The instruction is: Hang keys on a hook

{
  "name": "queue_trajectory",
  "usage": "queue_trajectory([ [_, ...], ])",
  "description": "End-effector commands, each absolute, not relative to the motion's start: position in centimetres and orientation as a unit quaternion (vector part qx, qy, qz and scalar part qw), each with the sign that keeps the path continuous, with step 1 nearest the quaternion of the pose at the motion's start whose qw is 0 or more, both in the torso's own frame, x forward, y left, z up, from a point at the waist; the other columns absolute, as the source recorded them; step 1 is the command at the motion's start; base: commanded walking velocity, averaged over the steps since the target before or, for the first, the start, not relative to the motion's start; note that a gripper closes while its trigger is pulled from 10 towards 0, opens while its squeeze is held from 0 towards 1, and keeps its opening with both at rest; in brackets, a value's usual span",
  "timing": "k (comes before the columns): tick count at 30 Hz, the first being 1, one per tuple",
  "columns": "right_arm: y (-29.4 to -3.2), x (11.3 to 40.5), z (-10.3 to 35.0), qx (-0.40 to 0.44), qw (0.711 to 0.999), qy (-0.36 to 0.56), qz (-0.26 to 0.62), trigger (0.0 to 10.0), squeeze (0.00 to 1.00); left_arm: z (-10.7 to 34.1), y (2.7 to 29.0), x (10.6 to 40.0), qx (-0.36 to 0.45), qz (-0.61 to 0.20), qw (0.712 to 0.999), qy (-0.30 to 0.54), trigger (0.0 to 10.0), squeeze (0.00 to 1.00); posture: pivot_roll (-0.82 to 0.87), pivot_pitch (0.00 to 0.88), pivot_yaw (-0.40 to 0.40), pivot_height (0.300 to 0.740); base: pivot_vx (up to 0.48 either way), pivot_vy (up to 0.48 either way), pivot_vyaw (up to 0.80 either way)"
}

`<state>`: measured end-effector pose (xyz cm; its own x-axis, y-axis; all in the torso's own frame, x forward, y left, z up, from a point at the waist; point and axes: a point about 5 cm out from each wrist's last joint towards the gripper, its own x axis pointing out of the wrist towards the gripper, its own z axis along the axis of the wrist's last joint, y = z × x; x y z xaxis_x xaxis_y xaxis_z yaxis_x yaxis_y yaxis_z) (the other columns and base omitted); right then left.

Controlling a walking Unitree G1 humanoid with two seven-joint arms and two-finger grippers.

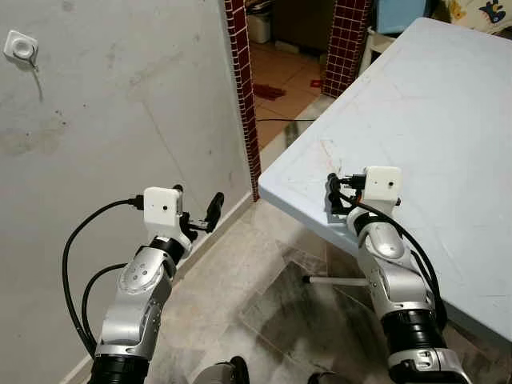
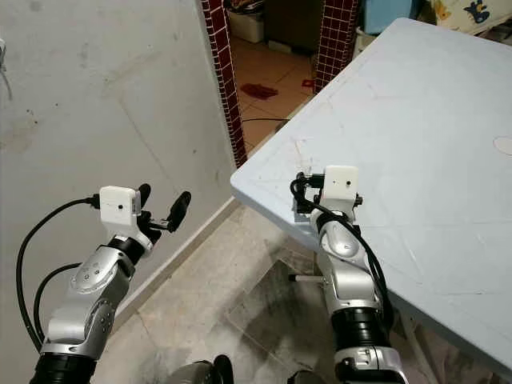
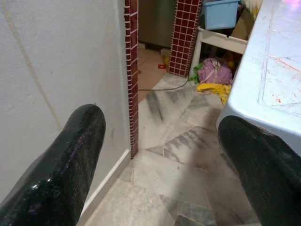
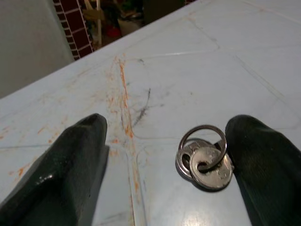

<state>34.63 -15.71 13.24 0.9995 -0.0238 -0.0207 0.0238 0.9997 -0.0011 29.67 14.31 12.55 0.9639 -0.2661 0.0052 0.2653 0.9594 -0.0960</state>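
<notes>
A ring with two silver keys [image 4: 205, 161] lies flat on the pale blue table [image 1: 448, 120], near its scratched corner. My right gripper [image 4: 168, 123] is open just above the tabletop. The keys lie between its fingers, close against one finger [image 4: 263, 165], and nothing is gripped. In the eye views this gripper [image 1: 339, 192] hovers at the table's near corner. A small white hook [image 1: 20, 46] sits high on the grey wall at the far left. My left gripper [image 1: 198, 200] is open and empty, held in the air beside that wall, well below the hook.
Red-tiled pillars [image 1: 240, 88] frame a doorway behind the wall's end. A black cable [image 1: 280, 121] crosses the floor there. Clothes [image 3: 214, 75] and a blue basket [image 3: 221, 13] lie beyond the table. A white table strut [image 1: 336, 281] runs low between my arms.
</notes>
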Motion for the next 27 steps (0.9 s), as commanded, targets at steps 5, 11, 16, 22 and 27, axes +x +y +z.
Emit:
queue_trajectory([
  [5,-15.5,35.0,11.2,0.001,0.997,0.071,0.012,0.0,0.83,12.5,14.6,29.4,-0.04,-0.129,0.991,0.003,10.0,0.0,0.01,0.167,0.127,0.74,0.0,0.0,0.0],
  [11,-15.6,35.1,10.1,-0.033,0.993,0.109,0.032,0.0,0.0,12.6,14.7,29.4,-0.04,-0.128,0.991,0.001,10.0,0.0,0.01,0.166,0.126,0.74,0.0,0.0,0.0],
  [16,-16.1,34.3,8.5,-0.063,0.986,0.145,0.043,0.0,0.0,12.6,14.8,29.3,-0.04,-0.126,0.991,0.001,10.0,0.0,0.02,0.166,0.123,0.74,0.0,0.0,0.0],
  [22,-17.4,33.3,7.4,-0.084,0.983,0.157,0.035,0.0,0.0,12.6,14.8,29.3,-0.04,-0.128,0.991,0.002,10.0,0.0,0.01,0.167,0.126,0.74,0.0,0.0,0.0],
  [27,-18.5,32.6,7.2,-0.105,0.981,0.16,0.039,0.0,0.0,12.6,14.7,29.4,-0.039,-0.131,0.991,0.002,10.0,0.0,0.01,0.166,0.129,0.74,0.0,0.0,0.0],
])
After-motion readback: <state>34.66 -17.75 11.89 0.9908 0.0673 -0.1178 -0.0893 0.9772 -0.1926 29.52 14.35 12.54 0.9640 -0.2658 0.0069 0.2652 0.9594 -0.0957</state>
